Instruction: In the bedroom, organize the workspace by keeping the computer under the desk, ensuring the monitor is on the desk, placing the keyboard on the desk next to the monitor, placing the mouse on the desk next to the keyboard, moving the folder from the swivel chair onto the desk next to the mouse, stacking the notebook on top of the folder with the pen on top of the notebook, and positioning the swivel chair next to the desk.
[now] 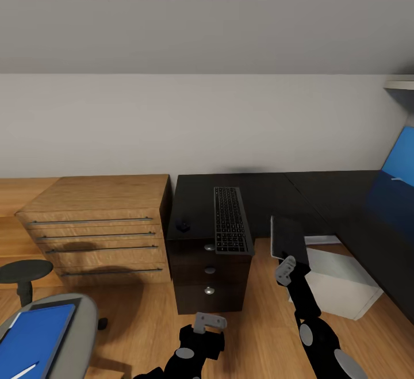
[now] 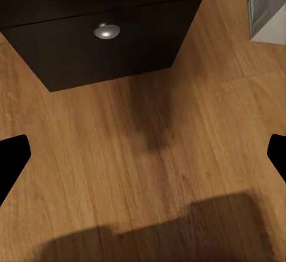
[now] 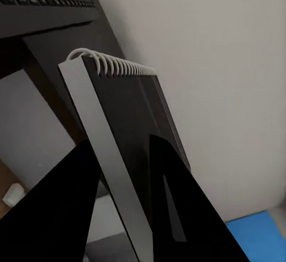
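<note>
At the left, the bright blue flat folder (image 1: 35, 339) lies on the grey padded swivel chair's seat (image 1: 80, 333), a thin whitish pen (image 1: 24, 371) on it. The left gripper (image 1: 209, 322) hangs spread open over the light wood floor (image 2: 149, 154). The slim dark-keyed keyboard (image 1: 232, 219) runs lengthwise front to back along the matte black desk's (image 1: 195, 206) left end, its near end at the front edge, and right of it the right gripper (image 1: 286, 270) clamps the grey spiral-bound notebook (image 1: 288, 238), held upright.

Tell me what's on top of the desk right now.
On the desk: the keyboard, the mouse and, at the right, the monitor. The held notebook covers part of the top; the rest runs out of frame.
</note>
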Available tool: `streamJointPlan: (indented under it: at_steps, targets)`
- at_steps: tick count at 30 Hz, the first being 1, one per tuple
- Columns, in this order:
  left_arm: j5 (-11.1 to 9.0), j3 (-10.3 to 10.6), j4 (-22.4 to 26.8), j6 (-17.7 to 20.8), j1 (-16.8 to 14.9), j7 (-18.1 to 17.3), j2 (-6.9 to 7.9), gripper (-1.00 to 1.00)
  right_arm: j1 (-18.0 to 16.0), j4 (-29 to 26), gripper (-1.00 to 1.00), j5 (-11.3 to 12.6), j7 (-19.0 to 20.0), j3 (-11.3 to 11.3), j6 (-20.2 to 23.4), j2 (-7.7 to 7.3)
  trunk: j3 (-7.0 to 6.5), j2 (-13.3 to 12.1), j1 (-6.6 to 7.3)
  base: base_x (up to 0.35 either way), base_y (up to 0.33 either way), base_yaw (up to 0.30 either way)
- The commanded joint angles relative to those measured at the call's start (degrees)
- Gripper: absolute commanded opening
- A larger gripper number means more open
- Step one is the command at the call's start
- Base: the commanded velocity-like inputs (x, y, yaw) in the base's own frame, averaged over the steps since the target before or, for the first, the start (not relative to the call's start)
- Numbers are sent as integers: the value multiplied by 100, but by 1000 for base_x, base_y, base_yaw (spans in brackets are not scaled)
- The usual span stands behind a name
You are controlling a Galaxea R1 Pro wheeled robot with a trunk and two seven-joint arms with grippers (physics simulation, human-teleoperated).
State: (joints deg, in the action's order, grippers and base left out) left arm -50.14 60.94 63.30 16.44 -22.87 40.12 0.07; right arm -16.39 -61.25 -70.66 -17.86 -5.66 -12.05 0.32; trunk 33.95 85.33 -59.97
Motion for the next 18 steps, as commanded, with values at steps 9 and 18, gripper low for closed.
streamJointPlan:
  at_steps: [9, 18]
  targets:
    - [-60, 37, -266, 6, -7, 39, 15, 100, -4, 68, -100, -63, 1, -14, -6, 13, 5, 3, 0, 67, 0, 0]
    - [-126, 614, -1601, -914, -4, -2, 0, 100, -4, 105, -100, -72, 42, -14, 124, 5, 5, 3, 0, 4, 0, 0]
